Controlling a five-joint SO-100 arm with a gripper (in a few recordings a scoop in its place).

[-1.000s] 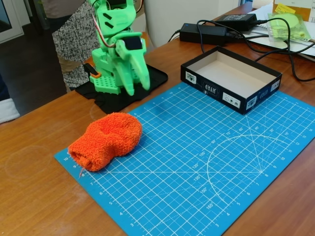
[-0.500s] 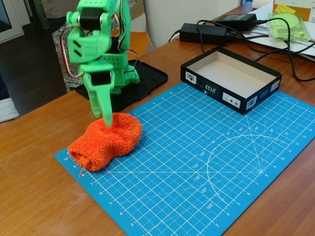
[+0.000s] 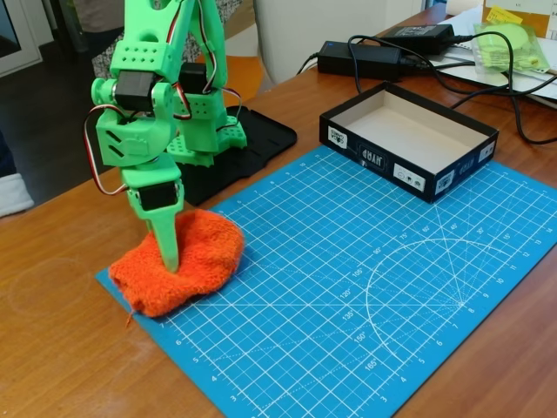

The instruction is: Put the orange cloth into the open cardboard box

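One arm, now pressed down into the cloth (image 3: 183, 261).
Its jaws (image 3: 171, 259) have sunk into it at the mat's (image 3: 348, 287) left corner, flattening it; jaw state unclear. Box (image 3: 409, 139) waits empty.

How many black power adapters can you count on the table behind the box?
2. One power adapter lies behind the open cardboard box, cables trailing right. The second power adapter sits farther back, right of it. More may lie beyond the picture's edge.

fluffy terry orange cloth (image 3: 187, 261); matt plastic fingers (image 3: 168, 252); smooth wooden table (image 3: 61, 348); open cardboard box (image 3: 407, 138), matt inside.
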